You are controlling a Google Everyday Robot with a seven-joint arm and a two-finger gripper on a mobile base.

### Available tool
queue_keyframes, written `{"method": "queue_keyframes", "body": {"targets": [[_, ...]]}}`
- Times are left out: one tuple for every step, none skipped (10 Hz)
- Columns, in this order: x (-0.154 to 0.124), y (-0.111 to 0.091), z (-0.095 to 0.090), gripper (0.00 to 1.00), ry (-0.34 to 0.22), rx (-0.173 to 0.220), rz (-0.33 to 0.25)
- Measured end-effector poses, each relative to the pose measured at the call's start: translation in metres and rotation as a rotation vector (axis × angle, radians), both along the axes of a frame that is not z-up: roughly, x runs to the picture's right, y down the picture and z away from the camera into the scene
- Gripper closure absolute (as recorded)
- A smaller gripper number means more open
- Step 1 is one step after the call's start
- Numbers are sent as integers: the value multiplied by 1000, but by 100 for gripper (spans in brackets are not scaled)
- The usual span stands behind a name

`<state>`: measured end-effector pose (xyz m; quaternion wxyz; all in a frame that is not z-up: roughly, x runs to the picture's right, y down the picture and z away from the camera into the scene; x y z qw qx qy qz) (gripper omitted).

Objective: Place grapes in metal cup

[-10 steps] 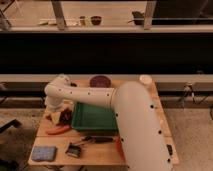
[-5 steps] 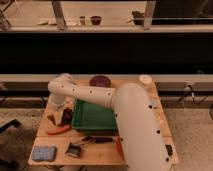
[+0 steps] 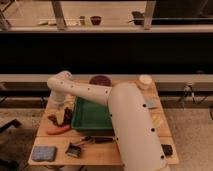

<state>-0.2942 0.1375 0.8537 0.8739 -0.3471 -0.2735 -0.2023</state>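
Camera view: the hand (image 3: 63, 116) is seen low over the table (image 3: 107, 156), at its left edge, just beside the left wall of the green tray (image 3: 92, 116). Whether it is open or closed cannot be told. The grapes (image 3: 53, 119) are seen as a dark lump right at the hand, mostly to its right, and just above the carrot (image 3: 59, 130). Little room is left there (tray on one side, table edge on the other). More bare table is found at the front, between a blue sponge (image 3: 43, 152) and the arm's wide body. Compared with a second ago, the arm's upper bend is seen slightly higher. No long axis can be made out in the bunch.
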Motion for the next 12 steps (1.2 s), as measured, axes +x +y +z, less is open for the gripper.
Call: {"method": "queue_keyframes", "body": {"targets": [[5, -2, -1, 20, -4, -7, 21], [10, -4, -1, 20, -4, -7, 38], [18, -6, 1, 20, -3, -9, 55], [20, -4, 3, 20, -7, -17, 65], [17, -1, 4, 20, -19, -25, 76], [19, 0, 6, 20, -30, -28, 88], [19, 2, 7, 20, -43, -32, 98], [15, 3, 7, 20, -54, -34, 97], [12, 5, 8, 21, -59, -34, 90], [11, 5, 8, 27, -60, -33, 82], [14, 6, 10, 37, -62, -38, 55], [13, 8, 9, 44, -67, -39, 41]]}}
